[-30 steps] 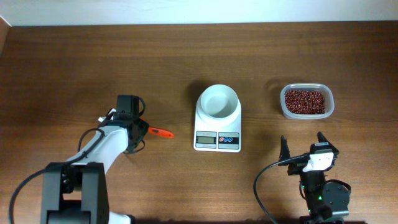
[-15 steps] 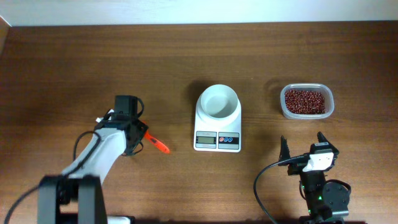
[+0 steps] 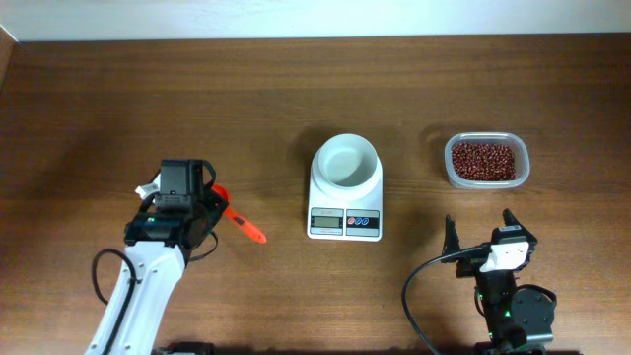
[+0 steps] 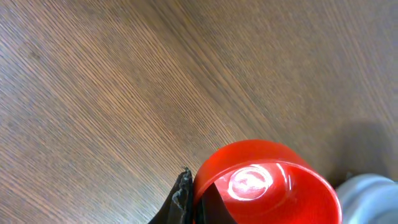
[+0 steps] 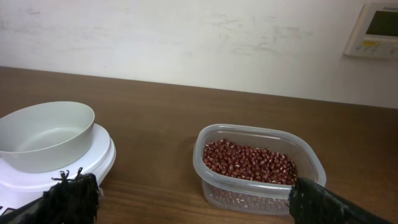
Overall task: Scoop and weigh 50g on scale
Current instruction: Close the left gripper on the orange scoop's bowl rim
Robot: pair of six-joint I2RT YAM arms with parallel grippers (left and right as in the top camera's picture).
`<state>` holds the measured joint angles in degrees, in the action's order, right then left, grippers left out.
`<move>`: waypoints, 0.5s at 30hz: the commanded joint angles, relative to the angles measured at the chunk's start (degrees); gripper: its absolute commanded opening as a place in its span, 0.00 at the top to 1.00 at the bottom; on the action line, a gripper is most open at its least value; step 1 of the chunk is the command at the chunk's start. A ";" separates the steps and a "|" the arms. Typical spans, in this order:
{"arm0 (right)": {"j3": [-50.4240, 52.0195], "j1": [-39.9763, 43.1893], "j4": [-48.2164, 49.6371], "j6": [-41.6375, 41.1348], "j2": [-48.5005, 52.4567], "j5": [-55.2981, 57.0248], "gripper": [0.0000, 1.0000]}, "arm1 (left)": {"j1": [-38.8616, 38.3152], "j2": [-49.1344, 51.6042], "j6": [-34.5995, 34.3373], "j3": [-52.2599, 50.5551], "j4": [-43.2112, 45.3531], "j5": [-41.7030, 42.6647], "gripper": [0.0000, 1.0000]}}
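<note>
My left gripper is clamped shut on the red scoop. From overhead the scoop's handle sticks out past the jaws toward the scale, slanting down to the right over the bare table. On the left wrist camera the scoop's round cup fills the lower middle of the frame, with glare on its inside, and one black finger presses against its left edge. A pale grey shape sits at the lower right corner of that view. It may be part of the gripper, but I cannot tell. I also cannot tell whether the scoop touches the wood.

My right gripper sits low on the right side of the table with its jaws spread wide and nothing between them. Its two dark fingers frame the bottom corners of the right wrist view.

The scale sits at the middle of the table, well apart from both grippers, with its display and small buttons on the front edge facing me. A white bowl stands on its platform, and it looks empty. To the right of the scale, just beyond the right gripper, is a clear tub of red beans, uncovered. On the right wrist view the bowl is on the left, the tub is in the centre, and a wall panel hangs at the upper right.
</note>
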<state>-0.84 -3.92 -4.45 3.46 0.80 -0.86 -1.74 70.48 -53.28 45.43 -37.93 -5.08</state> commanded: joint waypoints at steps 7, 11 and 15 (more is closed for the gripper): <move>0.50 -0.57 -0.07 0.20 -0.59 0.50 0.01 | 0.13 -2.25 1.53 -0.33 -3.78 2.32 1.00; 0.50 -0.57 -0.09 0.20 -0.59 0.50 0.01 | 0.13 -2.25 1.53 -0.33 -4.70 2.29 1.00; 0.50 -0.57 -0.07 0.20 -0.59 0.50 0.01 | 0.13 -2.27 1.53 -0.33 -5.31 2.32 1.00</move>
<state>-0.84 -3.92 -4.47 3.46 0.80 -0.86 -1.74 68.99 -52.66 45.41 -42.76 -3.18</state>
